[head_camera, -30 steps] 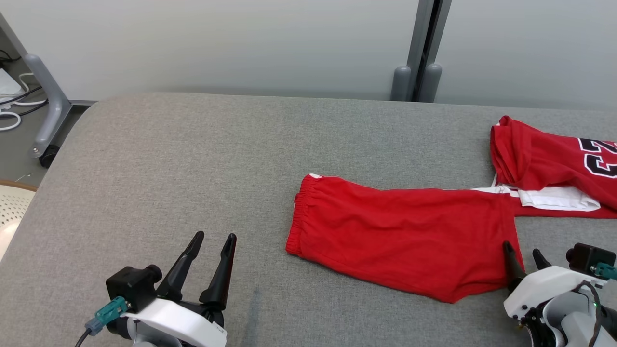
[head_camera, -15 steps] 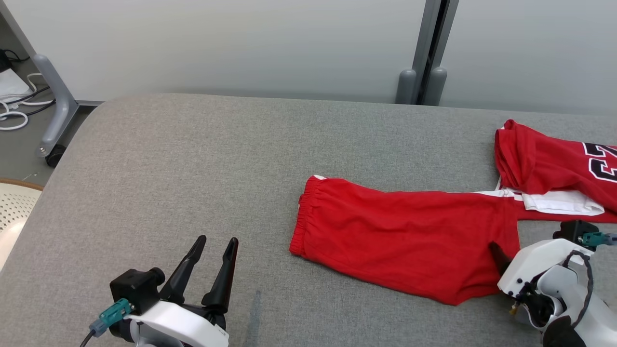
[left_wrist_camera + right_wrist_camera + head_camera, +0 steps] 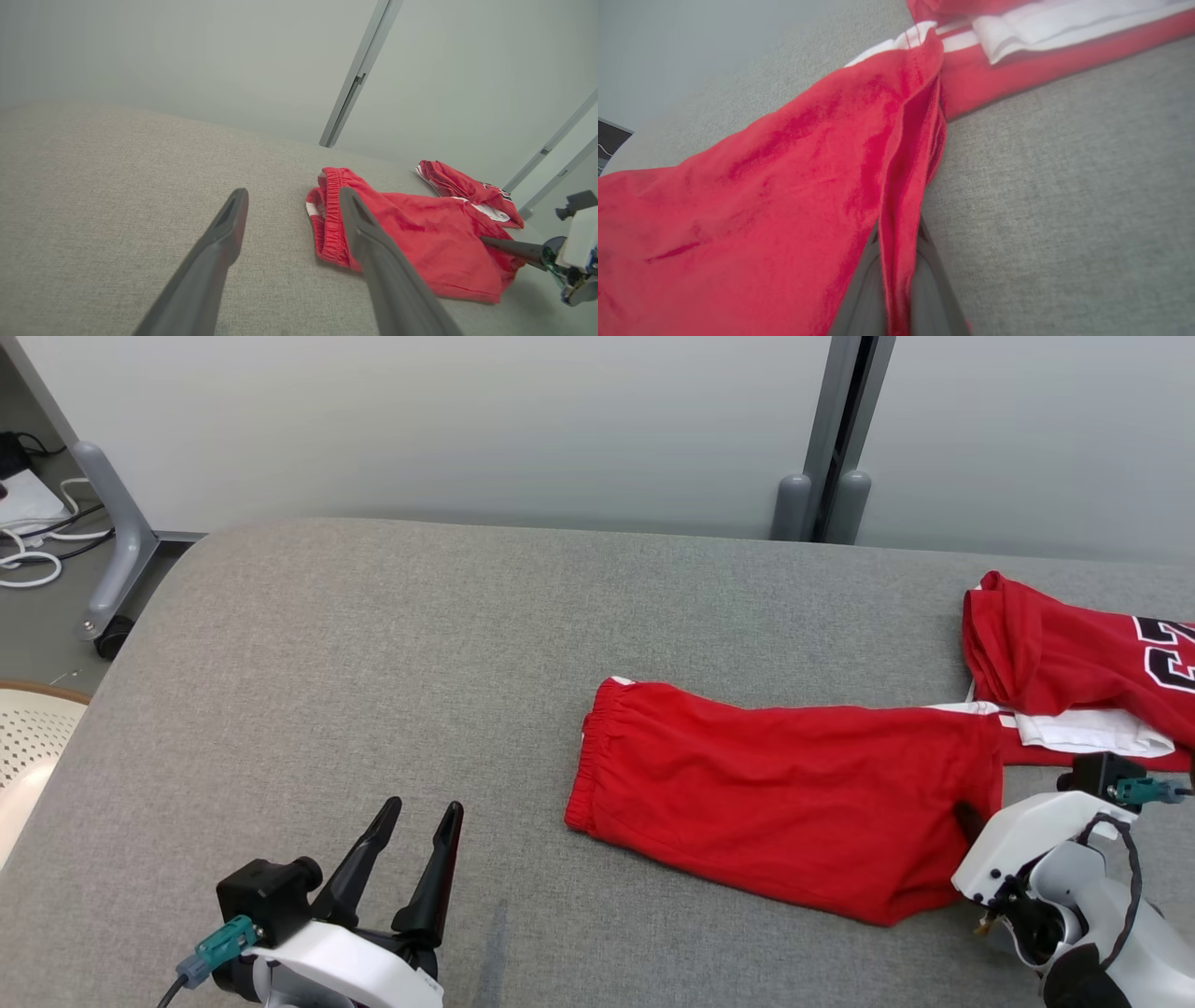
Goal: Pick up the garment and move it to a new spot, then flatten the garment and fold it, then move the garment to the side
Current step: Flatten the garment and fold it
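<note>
Grey padded surface (image 3: 373, 644), set before a pale wall: a red garment (image 3: 775, 793) is laid flat on its right half, elastic waistband turned toward its middle. A fold of the garment's hem is pinched between the closed fingers of the right pincer (image 3: 967, 819) at the surface's near right. The left pincer (image 3: 426, 805) is spread wide and empty over its near left. A numbered red jersey (image 3: 1055, 644) is seen at its right edge.

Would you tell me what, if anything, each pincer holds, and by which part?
The right pincer grips the red shorts by the edge opposite the elastic waistband; the left pincer holds nothing.
</note>
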You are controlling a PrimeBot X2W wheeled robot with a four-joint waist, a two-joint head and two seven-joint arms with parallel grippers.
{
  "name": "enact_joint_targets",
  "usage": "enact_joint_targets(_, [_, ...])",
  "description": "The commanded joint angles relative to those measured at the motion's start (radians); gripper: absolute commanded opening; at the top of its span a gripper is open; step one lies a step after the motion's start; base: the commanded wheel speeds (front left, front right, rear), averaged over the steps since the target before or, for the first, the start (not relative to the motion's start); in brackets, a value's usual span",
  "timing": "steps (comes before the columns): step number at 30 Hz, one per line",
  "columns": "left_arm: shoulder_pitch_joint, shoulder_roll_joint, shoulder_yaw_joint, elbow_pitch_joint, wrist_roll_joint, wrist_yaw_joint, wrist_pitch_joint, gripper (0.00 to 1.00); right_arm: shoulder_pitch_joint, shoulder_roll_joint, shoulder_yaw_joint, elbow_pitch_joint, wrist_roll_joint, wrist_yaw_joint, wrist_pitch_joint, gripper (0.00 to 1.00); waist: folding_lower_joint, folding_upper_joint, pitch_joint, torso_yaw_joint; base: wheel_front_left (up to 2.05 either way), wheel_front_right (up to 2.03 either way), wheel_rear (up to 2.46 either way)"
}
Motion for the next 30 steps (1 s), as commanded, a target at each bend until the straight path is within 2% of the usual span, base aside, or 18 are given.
enact_joint_targets(1, [0.005,0.007,0.001,0.001,-0.002,0.003,0.0,1.0,-0.003,-0.013,0.007,-0.008,0.005,0.0,-0.013,0.0,0.0,0.0,-0.002,-0.002,0.0,0.0,0.0])
enact_joint_targets(7, [0.008,0.0,-0.006,0.006,-0.004,0.001,0.0,1.0,-0.013,-0.032,0.06,-0.055,0.001,0.0,-0.049,0.0,0.0,0.0,-0.016,0.003,0.0,0.0,0.0])
enact_joint_targets(18, [0.016,-0.014,-0.019,0.02,-0.009,-0.007,0.002,1.0,-0.043,-0.062,0.173,-0.167,-0.046,0.0,-0.095,0.0,0.0,0.0,-0.047,0.063,0.0,0.0,0.0])
enact_joint_targets(23, [0.025,-0.015,-0.026,0.027,-0.01,-0.008,0.007,1.0,-0.05,-0.04,0.208,-0.194,-0.059,0.0,-0.081,0.0,0.0,0.0,-0.064,0.094,0.0,0.0,0.0])
enact_joint_targets(30, [0.021,-0.011,-0.038,0.024,-0.01,-0.006,0.022,1.0,-0.062,0.024,0.27,-0.192,-0.035,0.0,-0.025,0.0,0.0,0.0,-0.078,0.168,0.0,0.0,0.0])
